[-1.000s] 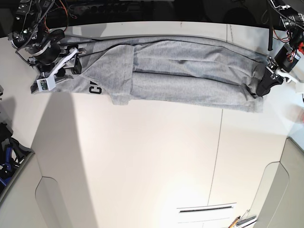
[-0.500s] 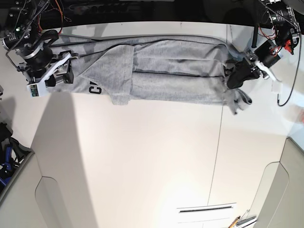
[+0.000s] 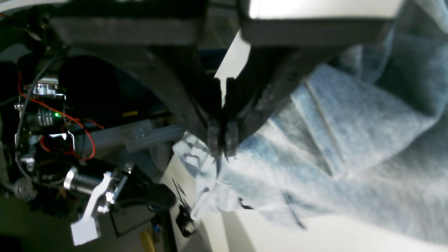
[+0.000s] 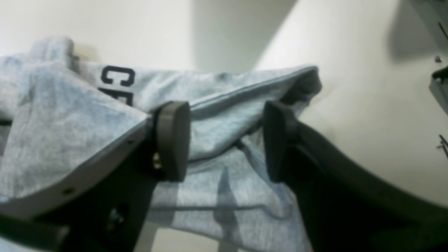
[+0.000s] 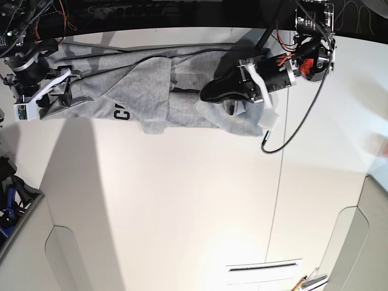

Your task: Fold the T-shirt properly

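1. Your T-shirt [image 5: 151,91] lies stretched along the far edge of the white counter [image 5: 182,206], grey, with black lettering showing near its left part in the base view.
2. Your left hand [image 5: 212,92] is pinched shut on the T-shirt's fabric; in the left wrist view its two dark fingertips [image 3: 213,134] meet with cloth caught between them.
3. That left hand sits over the right-hand part of the garment, and the right-hand end of the shirt is doubled over beneath it, so the cloth ends in a rounded fold just beside the arm.
4. Your right hand [image 5: 43,94] is at the shirt's other end, near the counter's left edge in the base view.
5. In the right wrist view the right hand [image 4: 225,140] stands spread wide, its pads [image 4: 173,140] well apart, with a raised fold of grey cloth between them. Neither pad clearly presses on it.
6. The lettering [image 4: 117,82] lies just beyond that fold.
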